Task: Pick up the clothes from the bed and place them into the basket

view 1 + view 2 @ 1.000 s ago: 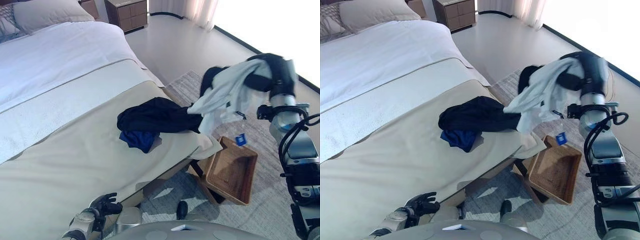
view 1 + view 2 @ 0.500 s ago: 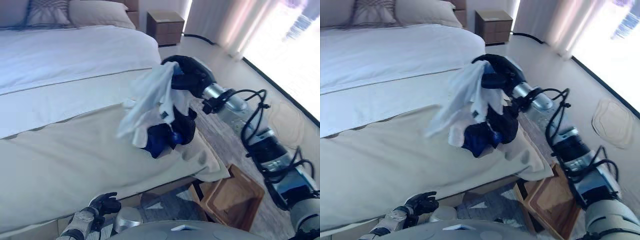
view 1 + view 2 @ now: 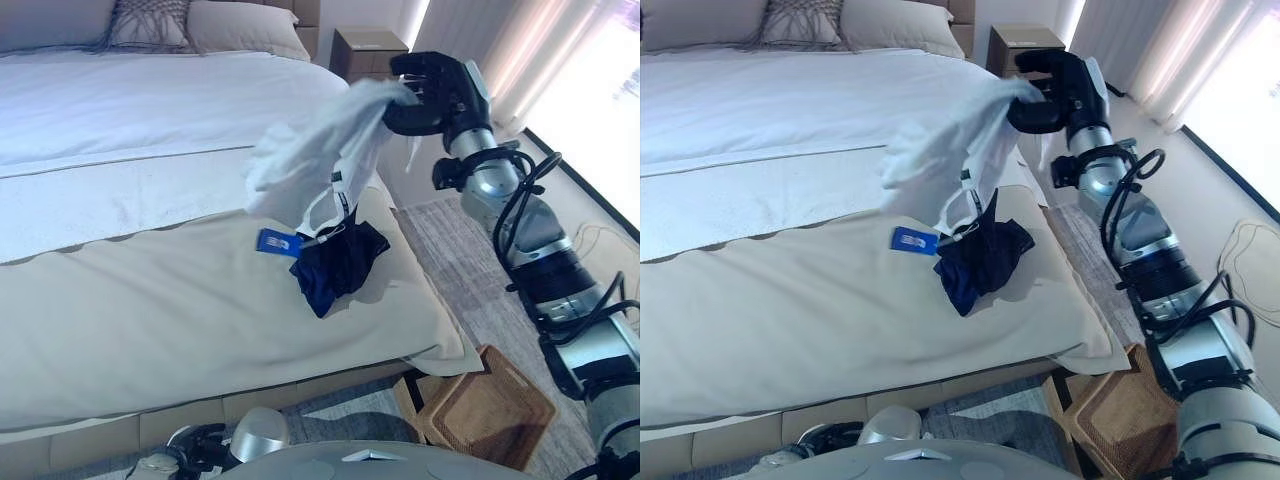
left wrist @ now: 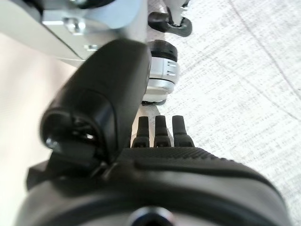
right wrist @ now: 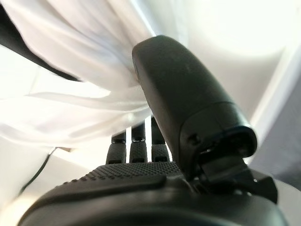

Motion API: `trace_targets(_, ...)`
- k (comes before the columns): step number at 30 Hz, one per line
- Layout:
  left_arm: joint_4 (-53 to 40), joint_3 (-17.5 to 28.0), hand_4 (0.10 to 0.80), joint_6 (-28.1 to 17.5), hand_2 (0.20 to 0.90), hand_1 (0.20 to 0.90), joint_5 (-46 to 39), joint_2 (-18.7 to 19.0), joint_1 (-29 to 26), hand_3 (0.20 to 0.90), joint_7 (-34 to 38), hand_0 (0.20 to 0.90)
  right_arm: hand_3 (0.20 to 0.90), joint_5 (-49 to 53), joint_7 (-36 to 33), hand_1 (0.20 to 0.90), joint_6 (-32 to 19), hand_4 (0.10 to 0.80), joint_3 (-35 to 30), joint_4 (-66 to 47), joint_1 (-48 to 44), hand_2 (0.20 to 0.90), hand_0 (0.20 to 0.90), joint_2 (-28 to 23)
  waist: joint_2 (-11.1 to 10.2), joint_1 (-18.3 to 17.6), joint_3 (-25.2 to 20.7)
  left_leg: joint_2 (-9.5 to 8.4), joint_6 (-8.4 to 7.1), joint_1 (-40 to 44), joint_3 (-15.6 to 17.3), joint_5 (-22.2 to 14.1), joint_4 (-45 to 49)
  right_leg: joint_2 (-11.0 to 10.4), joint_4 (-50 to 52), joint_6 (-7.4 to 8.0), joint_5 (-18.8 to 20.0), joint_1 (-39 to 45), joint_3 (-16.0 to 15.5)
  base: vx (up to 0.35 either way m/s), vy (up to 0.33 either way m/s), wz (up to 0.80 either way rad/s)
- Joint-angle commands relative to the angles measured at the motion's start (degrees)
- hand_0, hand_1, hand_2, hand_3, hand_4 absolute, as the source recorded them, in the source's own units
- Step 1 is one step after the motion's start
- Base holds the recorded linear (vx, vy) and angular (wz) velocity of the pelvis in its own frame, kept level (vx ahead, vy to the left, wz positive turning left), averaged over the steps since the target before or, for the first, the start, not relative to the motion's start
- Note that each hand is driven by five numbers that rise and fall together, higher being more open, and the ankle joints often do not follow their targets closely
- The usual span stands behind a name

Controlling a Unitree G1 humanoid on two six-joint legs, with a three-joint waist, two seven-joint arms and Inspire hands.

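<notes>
Above bed (image 3: 150, 300) edge, right hand (image 3: 432, 95) clutching white garment (image 3: 310, 165).

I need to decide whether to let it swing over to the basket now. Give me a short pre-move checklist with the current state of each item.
1. Grip: right hand is curled round the white garment, holding it up over the bed: ok.
2. Load clear of the bed: the dark clothes lie in a heap on the cover and the white garment's low end is at the heap: not ok.
3. Dark clothes secured: whether they are gripped, merely snagged or not held at all: cannot tell.
4. Basket is on the floor by the bed's corner, opening not blocked: ok.
5. Basket's inside: mostly in view, looks empty: ok.
6. Left hand is low, away from the load: ok.
</notes>
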Motion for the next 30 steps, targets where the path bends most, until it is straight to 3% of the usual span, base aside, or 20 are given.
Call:
trace_targets(1, 3.5, -2.82, 0.8, -2.2, 0.9, 0.9, 0.13, -1.71, -3.78, 0.9, -1.02, 0.9, 0.2, -9.69, 2.34, 0.3, -3.94, 0.1, 0.51, -1.64, -11.39, 0.3, 0.3, -5.13, -0.16, 0.44, -2.97, -1.02, 1.44, 2.3, 0.46, -6.65, 0.65, 4.13, 0.53, -3.08, -3.58, 0.93, -2.34, 0.007, 0.003, -0.03)
trace_targets(6, 2.21, -3.09, 0.8, -2.22, 0.9, 0.9, 0.05, -1.75, -3.73, 0.9, -1.23, 0.9, 0.2, -8.0, 6.44, 0.3, -2.12, 0.1, 1.76, -1.39, -10.72, 0.3, 0.3, -6.18, -0.16, 0.18, -2.67, -0.99, 1.57, 2.48, 0.53, -6.8, 0.57, 4.11, 0.54, -3.1, -3.64, 1.07, -2.25, 0.002, 0.0, -0.01)
trace_targets(7, 1.78, -3.19, 0.8, -2.12, 0.9, 0.9, -0.19, -1.66, -3.77, 0.9, -1.4, 0.9, 0.439, -7.81, 7.46, 0.505, -1.92, 0.339, 1.77, -1.03, -10.29, 0.505, 0.505, -5.99, -0.18, 0.2, -2.58, -1.0, 1.53, 2.53, 0.65, -6.84, 0.59, 4.07, 0.64, -3.13, -3.74, 1.17, -2.59, 0.0, 0.0, 0.0)
trace_targets(8, 1.67, -3.23, 0.8, -2.09, 0.9, 0.9, -0.23, -1.69, -3.75, 0.9, -1.38, 0.9, 0.208, -7.92, 7.81, 0.307, -2.17, 0.108, 1.75, -0.86, -10.16, 0.307, 0.307, -5.91, -0.22, 0.25, -2.58, -1.03, 1.57, 2.58, 0.66, -6.88, 0.56, 4.07, 0.63, -3.14, -3.77, 1.22, -2.66, 0.0, 0.0, 0.0)
trace_targets(17, 2.12, -3.47, 0.8, -2.72, 0.9, 0.9, 0.09, -1.67, -2.95, 0.9, -1.02, 0.9, 0.2, -9.62, 6.1, 0.3, -4.95, 0.1, 1.72, 0.19, -9.75, 0.3, 0.3, -5.57, -0.07, 0.9, -2.06, -1.21, 1.66, 2.76, 0.28, -6.88, 0.61, 4.04, 0.77, -3.1, -3.85, 1.57, -3.14, 0.0, 0.0, 0.0)
trace_targets(22, 2.78, -3.52, 0.8, -3.28, 0.9, 0.9, 0.16, -1.76, -2.78, 0.9, -0.86, 0.9, 0.2, -12.41, -6.43, 0.3, -7.49, 0.1, -2.2, -0.31, -9.6, 0.3, 0.3, -6.06, 0.26, 0.63, -1.61, -1.1, 1.85, 3.22, 0.38, -7.26, 0.42, 4.2, 0.96, -3.0, -4.01, 1.6, -2.47, 0.0, 0.0, 0.0)
trace_targets(26, 3.41, -2.92, 0.8, -4.13, 0.9, 0.9, 0.79, -2.01, -2.17, 0.9, -0.65, 0.9, 0.2, -21.82, -20.55, 0.3, -8.15, 0.1, -8.69, -5.06, -8.16, 0.3, 0.3, -10.43, 0.91, -1.0, -1.72, -1.03, 2.26, 3.66, 0.99, -7.85, 0.36, 4.21, 1.58, -2.6, -4.27, 1.13, -1.14, -0.025, -0.001, -0.01)
trace_targets(30, 2.95, -1.56, 0.8, -2.55, 0.9, 0.9, 1.35, -2.01, -2.22, 0.9, -1.25, 0.9, 0.2, -23.32, -23.18, 0.3, -6.3, 0.1, -16.49, -10.63, -0.21, 0.3, 0.3, -15.15, 1.98, -4.33, -2.69, -0.97, 2.81, 4.02, 2.34, -8.42, 0.12, 3.84, 2.54, -2.04, -4.41, -0.07, 0.81, -0.008, 0.007, -0.09)
